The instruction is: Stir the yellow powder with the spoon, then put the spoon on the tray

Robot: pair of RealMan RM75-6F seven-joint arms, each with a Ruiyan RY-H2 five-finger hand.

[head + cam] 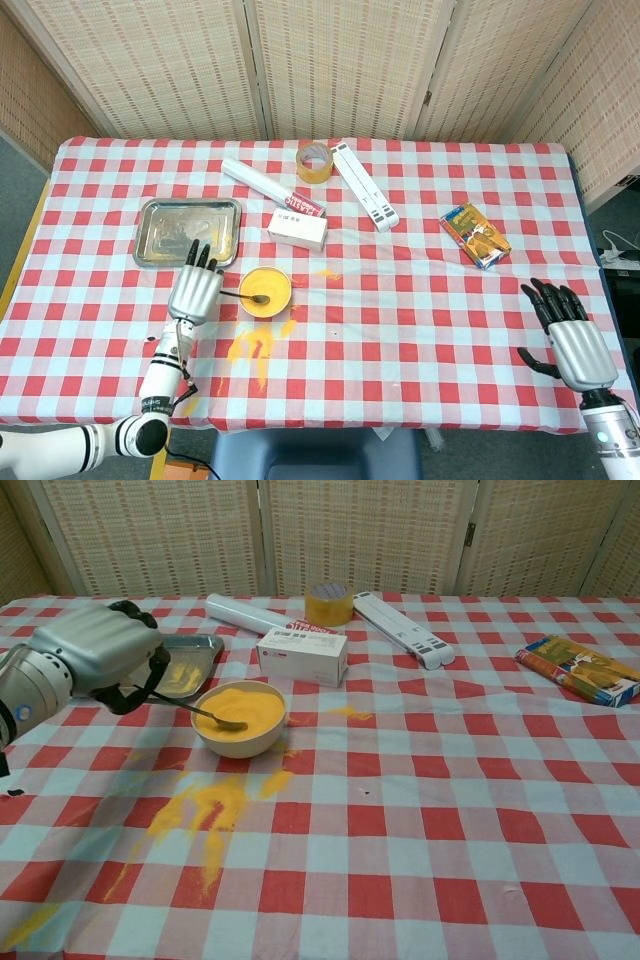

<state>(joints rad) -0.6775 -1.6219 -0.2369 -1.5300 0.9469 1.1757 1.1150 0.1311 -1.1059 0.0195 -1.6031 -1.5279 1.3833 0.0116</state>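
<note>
A cream bowl [265, 292] [240, 720] of yellow powder [240, 705] stands on the checked cloth. A metal spoon [248, 297] [205, 714] lies with its head in the powder near the bowl's front rim. My left hand [195, 290] [100, 652] is just left of the bowl and grips the spoon's handle. The steel tray [189, 231] [185, 663] lies behind the left hand, dusted with yellow. Far off at the table's right front edge my right hand [572, 335] hovers with its fingers spread and nothing in it.
Spilled yellow powder [205, 810] streaks the cloth in front of the bowl. Behind the bowl lie a white box [302, 655], a white tube [248, 613], a tape roll [329, 604] and a white folded stand [405, 629]. A colourful box [582, 668] sits at the right.
</note>
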